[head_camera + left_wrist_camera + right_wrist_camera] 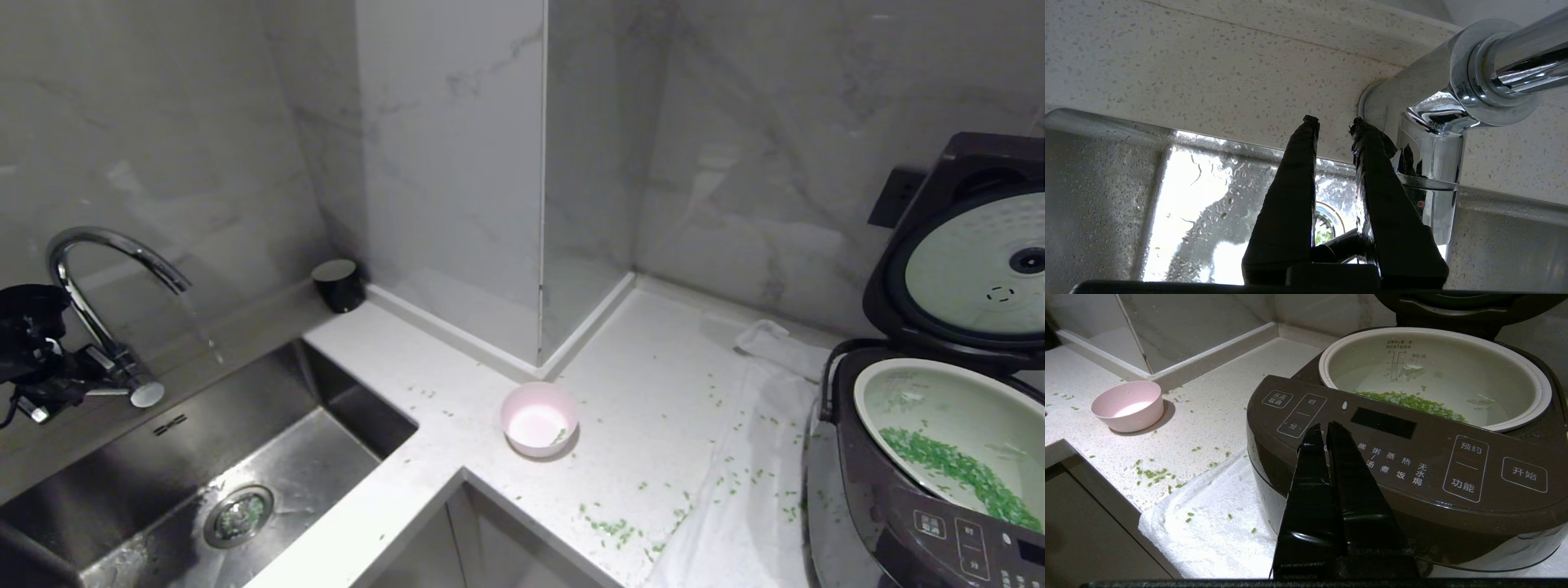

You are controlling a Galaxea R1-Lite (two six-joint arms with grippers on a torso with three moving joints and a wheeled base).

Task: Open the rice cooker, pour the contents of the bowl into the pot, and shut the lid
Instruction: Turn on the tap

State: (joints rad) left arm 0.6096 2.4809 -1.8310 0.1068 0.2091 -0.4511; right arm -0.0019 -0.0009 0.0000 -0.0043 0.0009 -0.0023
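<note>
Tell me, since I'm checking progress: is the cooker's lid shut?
No, the lid stands raised behind the pot, which shows green grains.

Chrome faucet (98,278) curves over steel sink (188,457) at left, w/ lever handle (135,384) sticking out toward the basin. Round drain (238,514) in sink floor; wet droplets on basin walls. White speckled table (653,392) wraps the corner, marble wall (449,163) behind. Small black cylinder cup (338,284) sits at the wall near sink's far corner. White cloth (735,506) spread on table at right, rumpled at far end. Dark wall socket (894,196) at far right.
</note>
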